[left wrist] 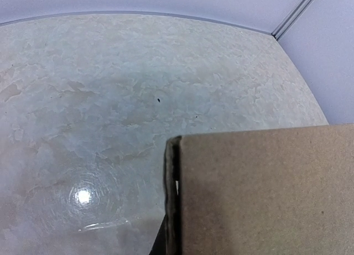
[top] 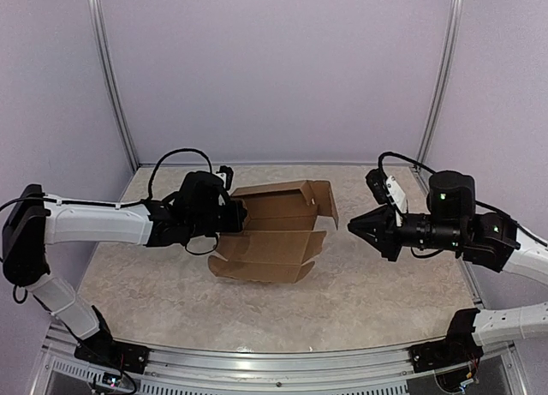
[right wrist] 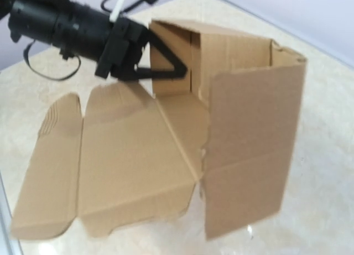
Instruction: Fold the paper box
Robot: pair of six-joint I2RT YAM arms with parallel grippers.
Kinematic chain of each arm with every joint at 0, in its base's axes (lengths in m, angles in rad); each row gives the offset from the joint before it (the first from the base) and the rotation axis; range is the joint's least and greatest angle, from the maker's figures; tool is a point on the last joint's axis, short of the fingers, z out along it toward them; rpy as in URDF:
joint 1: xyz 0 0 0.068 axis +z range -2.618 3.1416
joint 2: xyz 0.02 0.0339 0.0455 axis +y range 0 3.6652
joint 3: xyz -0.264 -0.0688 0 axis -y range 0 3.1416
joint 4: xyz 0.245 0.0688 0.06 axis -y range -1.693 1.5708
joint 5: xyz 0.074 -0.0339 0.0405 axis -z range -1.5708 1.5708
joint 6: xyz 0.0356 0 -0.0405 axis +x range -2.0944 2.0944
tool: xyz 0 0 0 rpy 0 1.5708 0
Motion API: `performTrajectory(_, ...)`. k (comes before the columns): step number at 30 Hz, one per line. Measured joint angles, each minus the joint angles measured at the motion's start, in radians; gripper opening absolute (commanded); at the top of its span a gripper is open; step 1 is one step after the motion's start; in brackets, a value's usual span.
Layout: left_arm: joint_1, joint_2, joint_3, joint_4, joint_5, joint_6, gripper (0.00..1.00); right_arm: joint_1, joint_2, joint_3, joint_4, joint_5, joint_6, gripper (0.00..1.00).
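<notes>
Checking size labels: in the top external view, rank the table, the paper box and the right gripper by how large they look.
1. table, by far the largest
2. paper box
3. right gripper, smallest, counting only the fingers and not the arm behind them

Beige marbled table top (top: 385,284), pale lavender enclosure walls (top: 274,69), grey metal corner post (top: 114,86) at rear left, ribbed aluminium rail (top: 282,361) along near edge, round glare spot (left wrist: 83,196) and small dark speck (left wrist: 159,99) on the top.

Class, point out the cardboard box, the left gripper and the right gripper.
box (top: 274,245), overhead view, on its flat middle panel.
left gripper (right wrist: 181,72), right wrist view, at its fingertips on the box wall.
right gripper (top: 351,226), overhead view, at its fingertips.
</notes>
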Motion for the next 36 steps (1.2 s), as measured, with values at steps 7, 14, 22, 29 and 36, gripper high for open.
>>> performTrajectory(7,-0.003,-0.035,-0.025,-0.021,-0.123,0.063,0.0,0.0,-0.006,0.006,-0.039,-0.01,-0.001,0.32)
performTrajectory(14,-0.016,-0.063,-0.044,-0.024,-0.145,0.138,0.0,0.0,0.039,0.035,-0.055,0.067,-0.025,0.38)
performTrajectory(22,-0.05,-0.075,-0.057,-0.03,-0.15,0.195,0.0,-0.008,0.142,0.073,-0.06,0.048,-0.089,0.37)
performTrajectory(29,-0.079,-0.082,-0.057,-0.032,-0.168,0.228,0.0,-0.024,0.205,0.079,-0.047,-0.008,-0.12,0.37)
performTrajectory(36,-0.09,-0.093,-0.057,-0.036,-0.176,0.241,0.0,-0.027,0.247,0.079,-0.015,-0.038,-0.124,0.37)
